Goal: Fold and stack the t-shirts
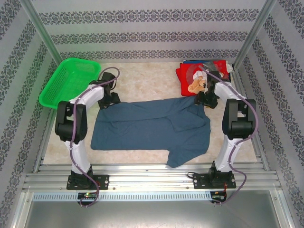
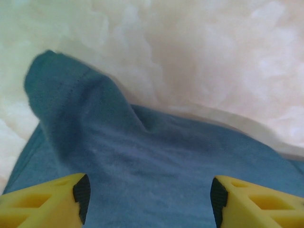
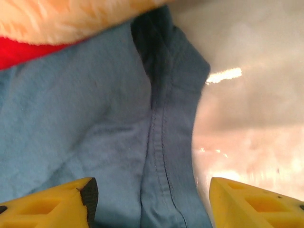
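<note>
Where the two arms are bolted at the near edge of the table (image 1: 142, 80), the left arm (image 1: 76, 123) and the right arm (image 1: 237, 123) each rise and reach away toward the far side. Between them lies one slate-blue tee (image 1: 147, 126), spread mostly flat across the middle of the table, with one sleeve (image 1: 178, 159) trailing toward the near edge. The left fingers (image 2: 42, 202) hang just above the tee's far left corner; the left wrist view shows the two yellow tips set wide apart with nothing gripped, only blue cloth (image 2: 142, 161) beneath them. The right fingers (image 3: 47, 204) hang over the tee's far right corner, likewise spread wide and holding nothing, with a seamed fold of the blue cloth (image 3: 71, 123) under the gap. Just beyond that corner sits one folded red tee (image 1: 190, 73) with its teddy-bear print (image 1: 197, 85) facing up; its red edge (image 3: 23, 52) meets the blue cloth, though whether they overlap I cannot tell. A dark blue edge (image 1: 197, 61) shows at the far side of the red tee; how many shirts lie there cannot be counted. At the far left corner, well apart from the shirts, stands one green basket (image 1: 66, 80).
</note>
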Tool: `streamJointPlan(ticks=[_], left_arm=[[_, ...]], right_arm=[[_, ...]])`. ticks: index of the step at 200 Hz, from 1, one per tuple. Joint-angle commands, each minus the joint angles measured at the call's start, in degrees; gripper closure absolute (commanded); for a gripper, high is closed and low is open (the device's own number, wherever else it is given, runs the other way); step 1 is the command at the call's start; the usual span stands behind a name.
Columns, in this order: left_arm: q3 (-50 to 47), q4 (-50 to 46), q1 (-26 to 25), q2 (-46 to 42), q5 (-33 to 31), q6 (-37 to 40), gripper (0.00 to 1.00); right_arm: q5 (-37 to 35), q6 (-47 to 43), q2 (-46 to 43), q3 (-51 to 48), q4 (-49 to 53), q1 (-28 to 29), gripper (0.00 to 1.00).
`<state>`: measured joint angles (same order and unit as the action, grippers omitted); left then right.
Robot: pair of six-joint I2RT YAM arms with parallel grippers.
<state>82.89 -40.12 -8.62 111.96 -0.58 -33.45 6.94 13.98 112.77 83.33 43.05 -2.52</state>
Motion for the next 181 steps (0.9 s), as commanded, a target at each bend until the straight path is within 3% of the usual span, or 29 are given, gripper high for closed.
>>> streamJointPlan(ticks=[1, 36, 68, 150, 181], left_arm=[[1.9, -1.8, 0.0, 1.8, -1.4, -0.9, 0.33], [2.2, -3.0, 0.5, 5.0, -4.4, -1.7, 0.38], [1.3, -2.8, 1.9, 5.5, -5.0, -1.8, 0.39], [1.1, -2.8, 3.0, 7.5, -4.2, -1.0, 0.4], [1.6, -2.7, 3.1, 8.1, -3.9, -0.9, 0.41]], right_arm=[[1.5, -0.9, 1.7, 3.6, 0.6, -0.6, 0.37], [2.7, 0.7, 4.9, 5.6, -0.4, -1.1, 0.45], [3.2, 2.3, 6.4, 6.0, -1.8, -1.1, 0.65], [3.1, 6.0, 8.4, 6.0, -6.0, -0.9, 0.8], [2.2, 6.5, 7.0, 4.1, -7.1, -1.1, 0.97]])
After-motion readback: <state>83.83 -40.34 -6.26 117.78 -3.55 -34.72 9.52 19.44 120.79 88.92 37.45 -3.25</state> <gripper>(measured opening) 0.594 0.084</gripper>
